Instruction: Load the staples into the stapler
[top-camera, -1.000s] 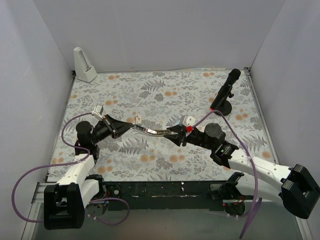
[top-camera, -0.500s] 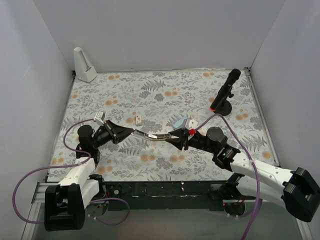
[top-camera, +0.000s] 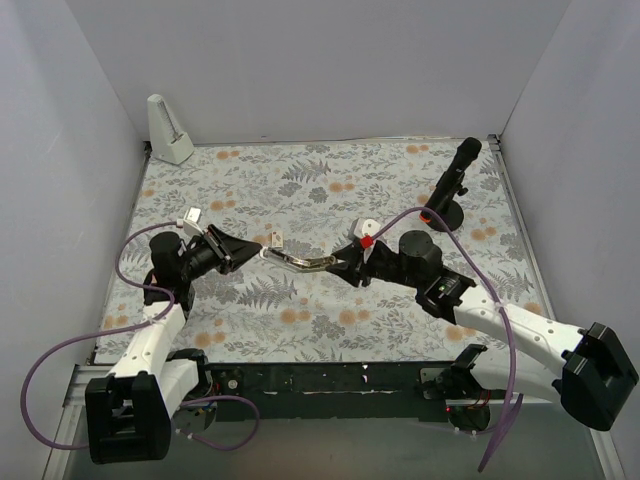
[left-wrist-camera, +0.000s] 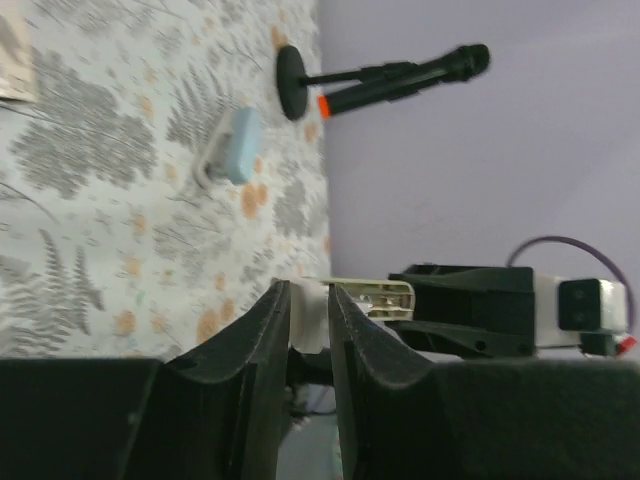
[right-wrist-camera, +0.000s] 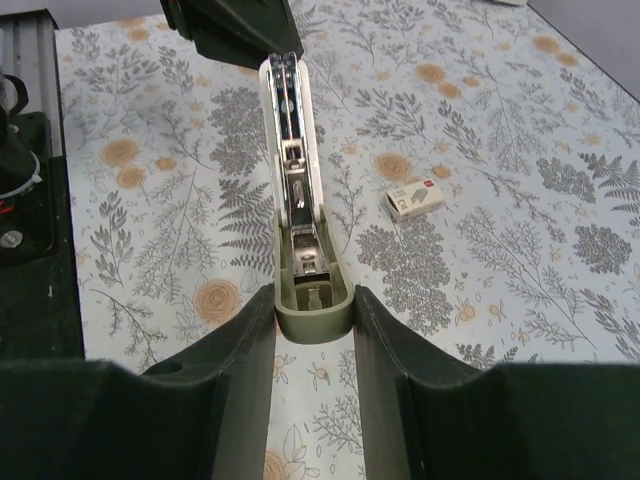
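An olive-gold bar (top-camera: 300, 262) with an open channel and metal parts inside (right-wrist-camera: 295, 180) hangs above the mat, held at one end. My left gripper (top-camera: 256, 250) (left-wrist-camera: 310, 290) is opening at its pale far end. My right gripper (top-camera: 340, 263) (right-wrist-camera: 313, 300) is shut on its rounded olive end. The small light-blue stapler (left-wrist-camera: 232, 145) lies on the mat, just behind my right wrist in the top view (top-camera: 363, 228). The tiny beige-white staple box (top-camera: 274, 238) (right-wrist-camera: 415, 198) lies on the mat beside the bar. No loose staple block shows.
A black torch-like rod on a round stand (top-camera: 450, 185) (left-wrist-camera: 390, 80) stands at the back right. A white wedge-shaped object (top-camera: 168, 130) stands in the back left corner. White walls close three sides of the floral mat (top-camera: 330, 190).
Both grippers and the olive-gold bar dipped toward the near edge, then moved back away from it. The right grip stayed shut; the left began to open.
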